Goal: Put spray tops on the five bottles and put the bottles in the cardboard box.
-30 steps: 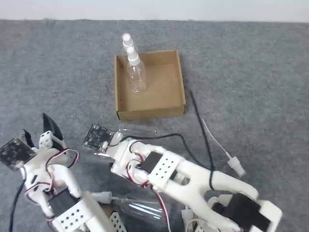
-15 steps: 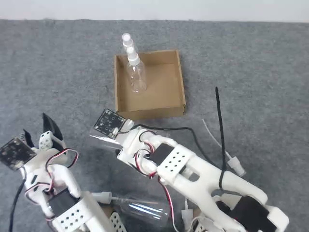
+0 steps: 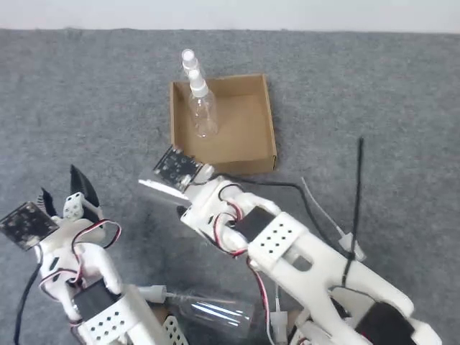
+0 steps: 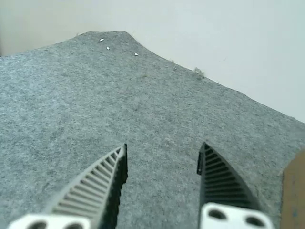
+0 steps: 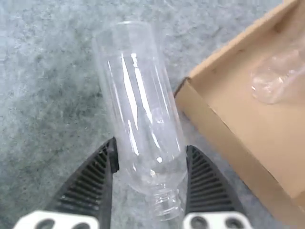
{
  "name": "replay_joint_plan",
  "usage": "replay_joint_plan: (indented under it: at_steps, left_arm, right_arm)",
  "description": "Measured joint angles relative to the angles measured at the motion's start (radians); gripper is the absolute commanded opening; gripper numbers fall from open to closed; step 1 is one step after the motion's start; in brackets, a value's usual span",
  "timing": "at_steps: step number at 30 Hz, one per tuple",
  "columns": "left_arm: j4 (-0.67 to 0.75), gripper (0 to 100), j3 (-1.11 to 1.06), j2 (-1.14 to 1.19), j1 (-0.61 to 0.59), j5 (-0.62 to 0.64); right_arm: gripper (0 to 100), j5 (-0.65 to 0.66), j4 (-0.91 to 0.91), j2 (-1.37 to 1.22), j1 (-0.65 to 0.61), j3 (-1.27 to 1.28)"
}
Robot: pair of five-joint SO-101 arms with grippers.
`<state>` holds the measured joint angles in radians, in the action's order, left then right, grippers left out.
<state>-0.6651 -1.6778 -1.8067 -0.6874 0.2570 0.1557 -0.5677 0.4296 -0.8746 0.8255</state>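
Observation:
My right gripper [image 5: 151,145] is shut on a clear bottle [image 5: 143,114] with a bare neck and no spray top. In the high view this bottle [image 3: 154,191] sticks out left of the right arm, just in front of the cardboard box [image 3: 260,154]. Two bottles with white spray tops [image 3: 203,106] lie at the box's back left, one poking over its rim. My left gripper [image 4: 164,145] hangs open over bare grey felt at the front left [image 3: 59,183]. Another bottle [image 3: 212,311] lies at the front edge. A loose spray top [image 3: 350,244] with its tube lies to the right.
The box corner [image 5: 190,93] is close beside the held bottle. A black cable [image 3: 357,194] rises off the right arm. Grey felt covers the table, with free room left of the box and at the far right.
The right arm has carried the clear bottle forward toward the box's front left corner, and its cable has swung to the right. The left arm shifted only slightly.

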Motion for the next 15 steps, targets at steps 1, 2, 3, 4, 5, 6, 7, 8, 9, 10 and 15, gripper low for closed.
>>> replay_joint_plan:
  at_steps: [1,2,3,4,5,6,7,8,9,10,15]
  left_arm:
    - [0.000,23,0.000,0.000,0.003,0.000]
    - [0.000,23,0.000,0.000,0.006,0.000]
    - [0.000,23,0.000,0.000,0.006,0.000]
    - [0.000,23,0.000,0.000,0.006,0.000]
    - [0.000,23,0.000,0.000,0.005,0.000]
    - [0.000,23,0.000,0.000,0.005,0.000]
    - [0.000,23,0.000,0.000,0.006,0.000]
    - [0.000,23,0.000,0.000,0.006,0.000]
    - [0.000,23,0.000,0.000,0.006,0.000]
    - [0.000,23,0.000,0.000,0.006,0.000]
    - [0.000,23,0.000,0.000,0.006,0.000]
  right_arm:
    - [4.1,-0.005,-0.020,0.017,0.006,-0.005]
    - [4.1,-0.011,-0.043,0.029,0.012,-0.017]
    - [4.1,-0.011,-0.066,0.044,0.017,-0.028]
    - [4.1,-0.012,-0.089,0.061,0.018,-0.035]
    - [4.1,-0.012,-0.112,0.074,0.023,-0.041]
    - [4.1,-0.014,-0.137,0.087,0.029,-0.043]
    - [4.1,-0.017,-0.166,0.101,0.037,-0.044]
    - [4.1,-0.017,-0.193,0.112,0.048,-0.044]
    - [4.1,-0.017,-0.222,0.121,0.060,-0.044]
    - [4.1,-0.017,-0.249,0.130,0.075,-0.044]
    - [4.1,-0.017,-0.341,0.167,0.153,-0.044]
